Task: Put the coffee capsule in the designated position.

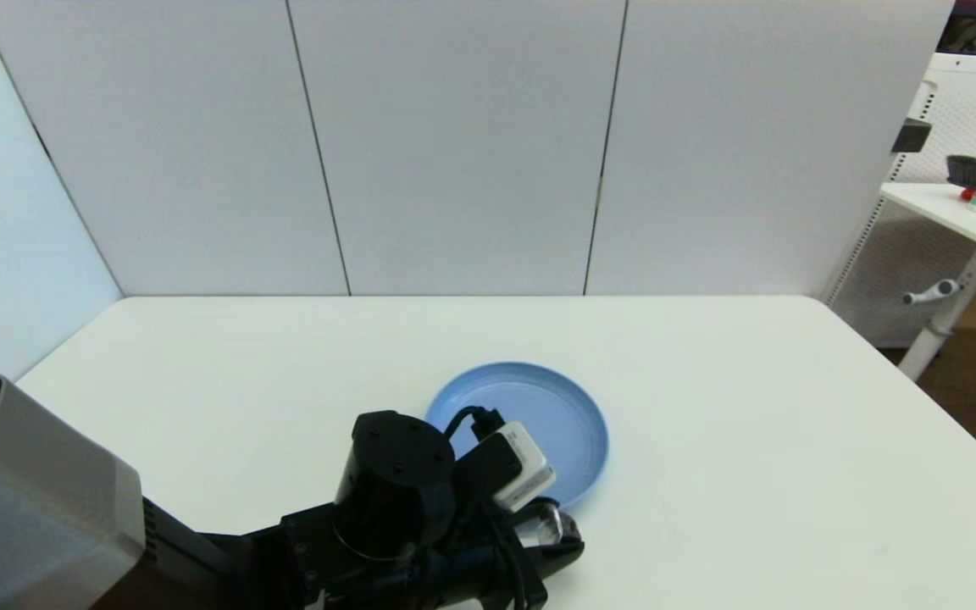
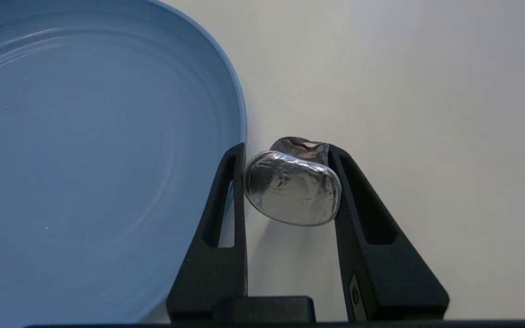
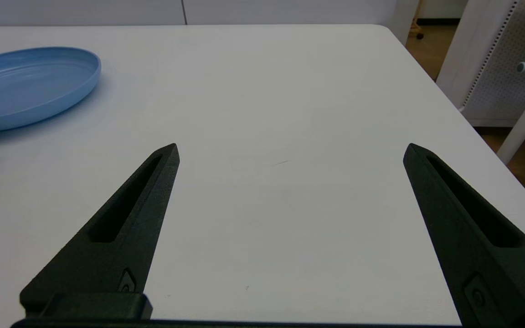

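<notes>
Standing just beside the coffee capsule (image 2: 293, 193), the blue plate (image 1: 573, 415) is the nearest neighbour: in the left wrist view its rim passes right by one of the black fingers (image 2: 219, 237), and the capsule lies off the plate, over the bare white table (image 1: 751, 440). In the head view the left arm's black wrist housing and a white block on it cover the plate's lower left part and most of the capsule, at the lower centre of the frame. At the upper right of that frame, beyond the table, a second white table carries a dark brush-like object, some orange things and a printed packet, too small to read. No legible writing shows on capsule or plate.

The left gripper (image 2: 290, 152) is clenched on the capsule, one finger against each side. Its crinkled silver foil face is turned toward the wrist camera, slightly dented, with a dark brownish body behind.

The right gripper (image 3: 290, 150) hangs low over bare table, fingers spread wide, well apart from the plate.
</notes>
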Available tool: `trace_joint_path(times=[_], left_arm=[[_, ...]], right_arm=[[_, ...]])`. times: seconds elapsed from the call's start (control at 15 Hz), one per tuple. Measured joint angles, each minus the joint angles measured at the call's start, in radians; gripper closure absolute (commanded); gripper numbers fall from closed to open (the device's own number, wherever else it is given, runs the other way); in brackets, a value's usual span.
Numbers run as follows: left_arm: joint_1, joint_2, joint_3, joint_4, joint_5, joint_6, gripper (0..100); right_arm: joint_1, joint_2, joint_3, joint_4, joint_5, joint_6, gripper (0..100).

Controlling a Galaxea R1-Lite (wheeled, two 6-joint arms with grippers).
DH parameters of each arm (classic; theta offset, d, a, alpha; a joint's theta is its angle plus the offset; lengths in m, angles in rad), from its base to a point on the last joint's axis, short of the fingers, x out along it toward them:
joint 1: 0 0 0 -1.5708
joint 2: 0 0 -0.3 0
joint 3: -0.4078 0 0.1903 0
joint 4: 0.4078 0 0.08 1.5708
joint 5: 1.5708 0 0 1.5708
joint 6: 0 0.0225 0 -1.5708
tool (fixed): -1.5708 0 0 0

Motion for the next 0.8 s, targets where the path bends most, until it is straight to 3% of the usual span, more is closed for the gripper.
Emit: trace_joint_path(times=[0.4,0.47,0.8], left_arm=[[0.001,-0.011,0.014,0.002,0.008,-0.012,100],[0.002,-0.013,0.018,0.002,0.015,-0.012,0],[0.004,-0.019,0.022,-0.001,0.037,-0.012,0]], right_arm=[[0.0,0.0,0.0,0.0,0.0,0.0,0],[0.0,0.0,0.0,0.0,0.0,0.001,0],[0.0,0.0,0.0,0.0,0.0,0.002,0]])
